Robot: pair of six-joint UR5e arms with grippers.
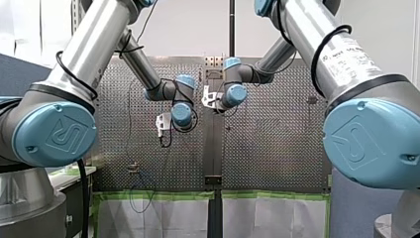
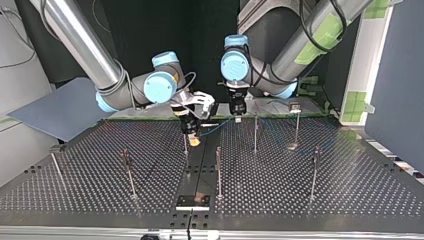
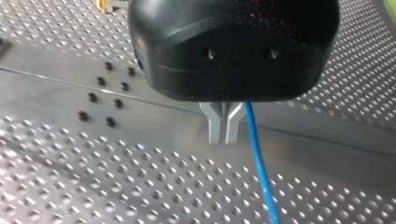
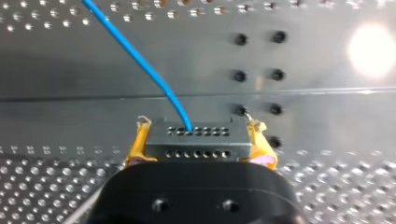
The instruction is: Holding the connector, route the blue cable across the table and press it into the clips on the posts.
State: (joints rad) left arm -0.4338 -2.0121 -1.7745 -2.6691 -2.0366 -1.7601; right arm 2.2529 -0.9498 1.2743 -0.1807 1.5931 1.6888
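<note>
In the right wrist view my right gripper [image 4: 198,140] is shut on a grey connector [image 4: 196,144] with two rows of small holes, held between its yellow pads [image 4: 135,147]. The blue cable [image 4: 140,60] leaves the connector's top and runs away over the table. In the top view my right gripper [image 2: 192,140] hangs low over the dark centre strip [image 2: 197,175]. The cable [image 2: 216,128] leads from it toward my left gripper [image 2: 238,119]. In the left wrist view my left gripper [image 3: 225,139] has its metal fingers shut, and the cable [image 3: 259,163] passes close beside them down to the table.
Several thin posts with clips stand on the perforated table: two [image 2: 129,172] at the top view's left, one [image 2: 218,170] near the middle, others [image 2: 255,132] [image 2: 296,125] [image 2: 315,172] at its right. A further post [image 2: 185,147] stands right beside my right gripper.
</note>
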